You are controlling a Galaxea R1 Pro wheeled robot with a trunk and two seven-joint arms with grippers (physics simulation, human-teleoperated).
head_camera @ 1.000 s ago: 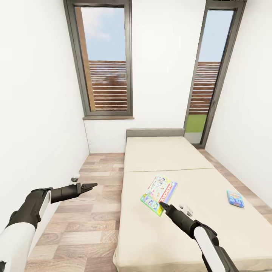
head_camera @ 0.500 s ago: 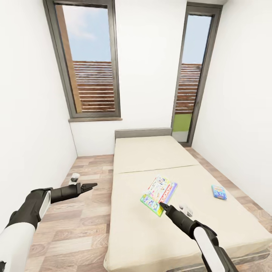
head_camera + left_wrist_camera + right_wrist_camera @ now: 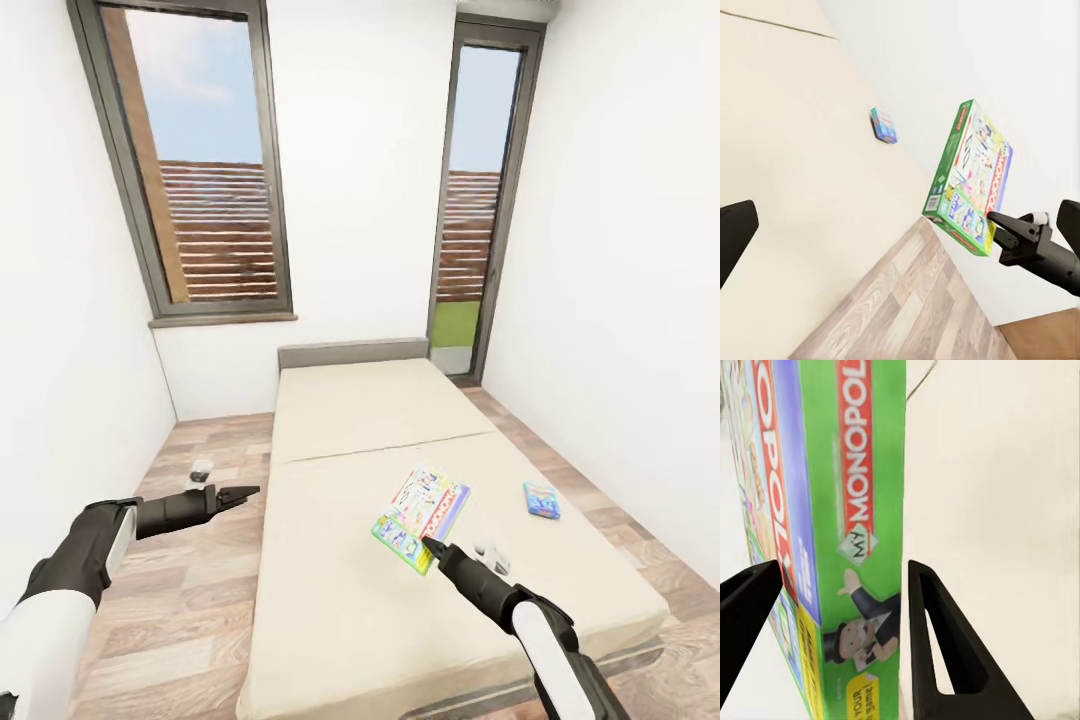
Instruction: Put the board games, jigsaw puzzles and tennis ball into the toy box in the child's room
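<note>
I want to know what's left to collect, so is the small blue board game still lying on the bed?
Yes, the small blue board game lies flat on the bed, near its far-side edge.

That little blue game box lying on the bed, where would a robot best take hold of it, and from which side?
Probably by its thin edges. The small blue board game lies flat on the beige bed, so its broad cover faces up, offering the jaws nothing to close on. Coming from above, one jaw on each long side, seems best. The left gripper hangs free; the right gripper already clamps the white-green Monopoly box.
</note>
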